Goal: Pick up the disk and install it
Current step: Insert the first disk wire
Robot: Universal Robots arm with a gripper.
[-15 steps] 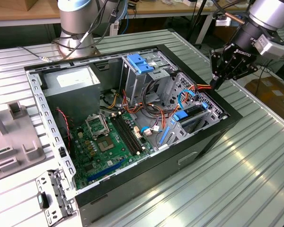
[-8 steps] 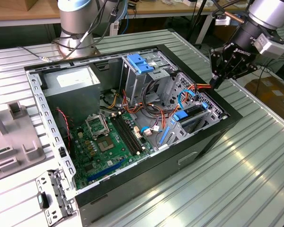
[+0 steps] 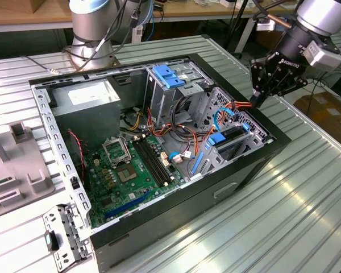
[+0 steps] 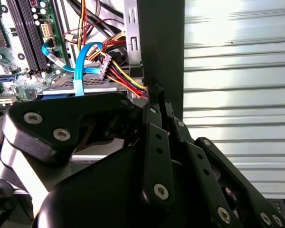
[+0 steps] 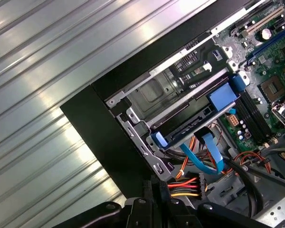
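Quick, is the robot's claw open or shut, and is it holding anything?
Gripper: shut, holding the red and yellow cables, above the computer case's edge near the disk.

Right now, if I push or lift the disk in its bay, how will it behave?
Probably rigid: the disk looks like a flat dark slab between blue rails. Likely dense for its size, given its metal look. It may resist lifting, as it sits in the metal cage near the blue cable.

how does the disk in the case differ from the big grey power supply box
The disk is a flat, dark slab with blue side rails, set tilted in the drive bay at the case's corner near the hand. The power supply box is far bulkier, light grey with a white sticker, sitting at the opposite corner. Both lie inside the open case.
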